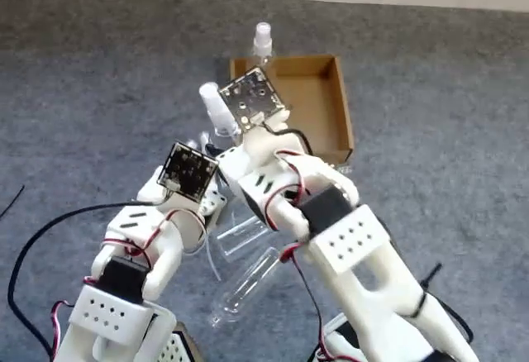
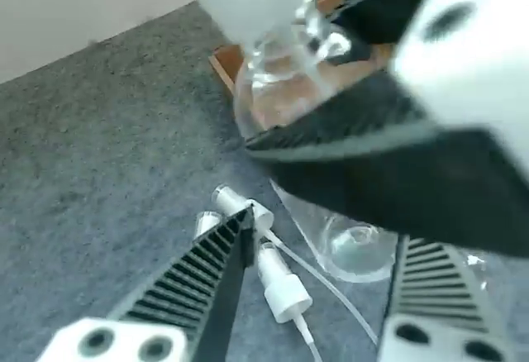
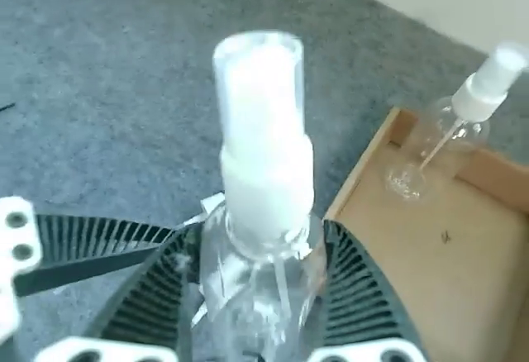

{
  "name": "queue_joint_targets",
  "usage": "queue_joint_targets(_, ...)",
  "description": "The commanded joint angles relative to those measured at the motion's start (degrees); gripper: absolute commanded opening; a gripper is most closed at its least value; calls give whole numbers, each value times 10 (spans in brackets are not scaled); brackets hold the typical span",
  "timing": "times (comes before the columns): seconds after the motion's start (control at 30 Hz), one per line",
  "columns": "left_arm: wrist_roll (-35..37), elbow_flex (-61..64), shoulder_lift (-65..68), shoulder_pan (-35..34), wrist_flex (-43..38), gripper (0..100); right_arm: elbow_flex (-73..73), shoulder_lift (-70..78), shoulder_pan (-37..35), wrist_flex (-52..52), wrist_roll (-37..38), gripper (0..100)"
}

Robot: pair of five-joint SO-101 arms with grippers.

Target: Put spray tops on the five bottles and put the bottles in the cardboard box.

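One bottle point(image 3: 263, 172) in right end effector point(image 3: 256, 283).

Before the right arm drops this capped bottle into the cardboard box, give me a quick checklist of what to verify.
1. Spray top seated on the held bottle: ok.
2. Right gripper shut on both sides of it: ok.
3. Bare floor free in the cardboard box: ok.
4. Held bottle above the box: not ok, it hangs over grey carpet beside it.
5. Left gripper, open, clear of the held bottle: cannot tell.
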Motion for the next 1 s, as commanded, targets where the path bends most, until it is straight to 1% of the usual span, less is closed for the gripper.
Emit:
queue_joint_targets(0.0,-4,-7,24,-16,-27,252,-29,-45,-9,9,-3,4)
queue_joint_targets(0.1,-4,-12,25,-16,-25,252,-30,-45,25,22,-2,4)
queue_joint_targets(0.2,-4,-11,25,-18,-24,252,-34,-44,102,21,20,4)
queue_joint_targets(0.3,-4,-9,25,-20,-24,252,-56,-22,182,-20,48,4)
queue_joint_targets(0.4,-4,-8,25,-22,-24,252,-88,52,236,-59,55,4)
queue_joint_targets(0.53,-4,-1,25,-41,-26,252,-134,174,257,-123,53,4)
queue_joint_targets(0.63,-4,0,26,-53,-26,252,-168,260,259,-173,54,4)
queue_joint_targets(0.87,-4,0,29,-51,-26,252,-233,413,290,-269,53,4)
queue_joint_targets(0.97,-4,0,29,-51,-26,252,-262,465,296,-291,52,4)
